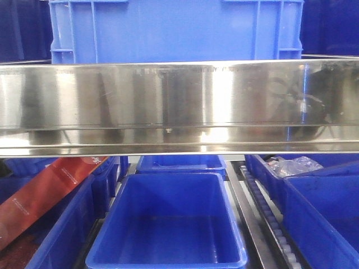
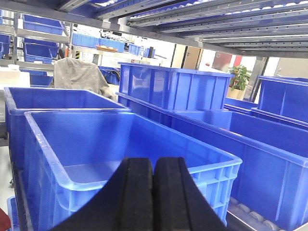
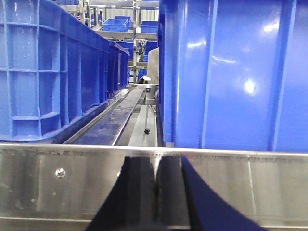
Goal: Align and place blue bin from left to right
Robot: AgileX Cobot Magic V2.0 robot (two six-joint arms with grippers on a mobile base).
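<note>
The blue bin (image 1: 176,31) sits up on the shelf right behind the steel front rail (image 1: 179,103), so nothing's holding it. Left tool (image 2: 153,192) and right tool (image 3: 156,187) are both pressed together, empty, probably for pushing it sideways.

Bright light is glaring off a steel shelf rail (image 1: 179,106). Metal racks (image 2: 43,36) are standing behind, a potted plant (image 2: 239,77) is sitting near a pale wall (image 2: 288,67).
</note>
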